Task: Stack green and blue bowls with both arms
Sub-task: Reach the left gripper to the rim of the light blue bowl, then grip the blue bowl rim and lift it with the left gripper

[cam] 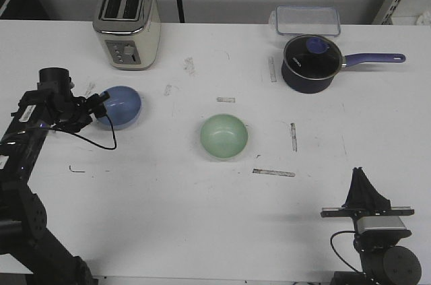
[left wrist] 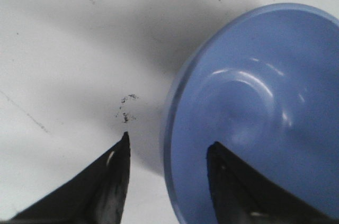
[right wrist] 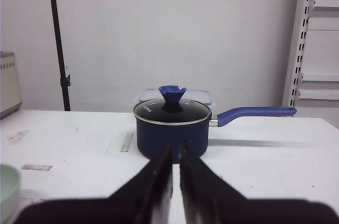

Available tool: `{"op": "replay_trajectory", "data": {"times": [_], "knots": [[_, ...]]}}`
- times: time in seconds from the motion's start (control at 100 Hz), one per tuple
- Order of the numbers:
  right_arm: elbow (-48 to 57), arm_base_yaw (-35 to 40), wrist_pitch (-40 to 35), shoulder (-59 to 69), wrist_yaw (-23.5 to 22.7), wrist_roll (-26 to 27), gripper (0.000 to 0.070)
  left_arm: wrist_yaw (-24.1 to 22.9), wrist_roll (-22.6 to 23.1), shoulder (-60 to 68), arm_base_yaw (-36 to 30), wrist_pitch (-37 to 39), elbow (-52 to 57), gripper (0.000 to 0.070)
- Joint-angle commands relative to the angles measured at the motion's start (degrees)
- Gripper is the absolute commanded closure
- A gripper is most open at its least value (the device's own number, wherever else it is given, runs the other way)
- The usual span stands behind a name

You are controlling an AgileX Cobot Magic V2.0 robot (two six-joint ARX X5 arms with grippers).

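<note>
White bench, scuffed. Grasp step: left claw spread astride rim of blue bowl, tilted, far-left, not clamped yet. Green bowl mid-bench, upright. Right claw clenched, empty, parked near edge. Next: pinch rim, lift, carry over to green.

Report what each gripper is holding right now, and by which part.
The left gripper straddles the rim of the pale blue round bowl, one finger inside and one outside; it is not clamped yet. The right gripper is shut on nothing.
</note>
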Motion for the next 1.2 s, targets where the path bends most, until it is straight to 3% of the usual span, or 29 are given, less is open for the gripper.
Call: {"op": "replay_trajectory", "data": {"times": [0.0,0.37,0.51,0.83,1.12,1.19], "knots": [[0.11,-0.09,0.52,-0.26,0.2,0.92,0.0685,-0.17,-0.35,2.32,0.07,0.42,1.29,0.0401],[0.11,-0.09,0.52,-0.26,0.2,0.92,0.0685,-0.17,-2.05,5.07,-0.35,2.23,1.29,0.0397],[0.11,-0.09,0.52,-0.26,0.2,0.92,0.0685,-0.17,-3.3,5.09,-0.66,3.41,1.29,0.0292],[0.11,-0.09,0.52,-0.26,0.2,0.92,0.0685,-0.2,-3.34,5.18,-0.76,4.15,1.29,0.0308],[0.11,-0.09,0.52,-0.26,0.2,0.92,0.0685,-0.42,-3.34,5.18,-1.11,4.07,1.29,0.0631],[0.11,-0.09,0.52,-0.26,0.2,0.92,0.0685,-0.42,-3.34,5.18,-1.38,4.04,1.29,0.067]]}}
